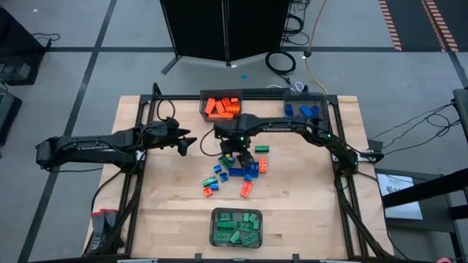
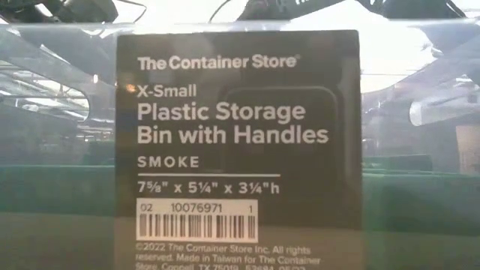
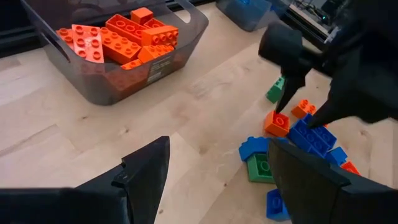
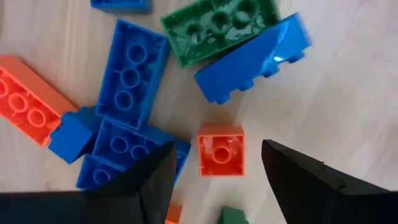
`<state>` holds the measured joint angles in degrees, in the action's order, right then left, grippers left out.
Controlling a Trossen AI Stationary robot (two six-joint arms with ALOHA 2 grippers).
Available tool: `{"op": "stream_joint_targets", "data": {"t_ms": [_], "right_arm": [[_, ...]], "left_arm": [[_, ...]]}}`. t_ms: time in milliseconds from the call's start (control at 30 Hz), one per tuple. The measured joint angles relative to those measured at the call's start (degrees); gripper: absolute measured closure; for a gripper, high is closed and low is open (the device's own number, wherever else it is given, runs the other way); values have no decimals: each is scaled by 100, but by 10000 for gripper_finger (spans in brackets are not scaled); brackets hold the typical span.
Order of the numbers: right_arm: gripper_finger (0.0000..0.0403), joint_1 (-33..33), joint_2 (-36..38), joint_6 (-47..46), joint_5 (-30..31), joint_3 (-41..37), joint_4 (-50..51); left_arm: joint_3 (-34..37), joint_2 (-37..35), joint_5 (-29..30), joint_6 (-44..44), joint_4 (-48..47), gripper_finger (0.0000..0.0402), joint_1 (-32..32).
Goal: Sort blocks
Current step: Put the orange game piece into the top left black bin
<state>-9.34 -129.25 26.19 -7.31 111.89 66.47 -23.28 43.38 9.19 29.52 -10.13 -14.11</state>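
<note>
A pile of loose orange, green and blue blocks (image 1: 235, 173) lies on the wooden table's middle. My right gripper (image 1: 232, 152) hangs over the pile's far side, pointing down. It is open, and its fingers (image 4: 155, 180) stand on either side of a small orange block (image 4: 221, 151) that lies upside down on the table beside blue blocks (image 4: 127, 74). The left wrist view shows that small orange block (image 3: 277, 122) just under the right gripper's fingertips (image 3: 284, 109). My left gripper (image 1: 189, 144) waits open to the left of the pile, above the table, with nothing between its fingers.
A grey bin of orange blocks (image 1: 221, 107) stands at the far edge and a bin of blue blocks (image 1: 303, 109) to its right. A bin of green blocks (image 1: 236, 228) stands at the near edge; its labelled wall (image 2: 240, 142) fills the low view.
</note>
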Motion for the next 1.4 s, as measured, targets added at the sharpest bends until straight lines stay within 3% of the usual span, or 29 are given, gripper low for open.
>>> {"op": "stream_joint_targets", "data": {"t_ms": [467, 600, 767, 1033, 1167, 1267, 1400], "right_arm": [[173, 8, 4, -96, 164, -1130, -1116], [198, 12, 26, -150, 399, -1292, -1209], [288, 12, 90, -117, 441, -1281, -1161], [288, -187, 234, -306, 434, -166, -1172], [288, -504, 232, -733, 439, 516, -2353], [288, -845, 234, -1522, 463, 806, -3574], [288, -1304, 236, -2776, 943, 833, -4781]], "left_arm": [[0, 0, 2, 9, -4, 132, 0], [1, 0, 2, 9, -4, 132, 0], [1, 0, 0, 9, -5, 132, 0], [1, 0, 2, 11, 3, 132, 2], [-1, 0, 11, 17, 13, 132, 2], [1, 0, 34, 20, 13, 132, 1], [0, 0, 40, 20, 13, 132, 1]]}}
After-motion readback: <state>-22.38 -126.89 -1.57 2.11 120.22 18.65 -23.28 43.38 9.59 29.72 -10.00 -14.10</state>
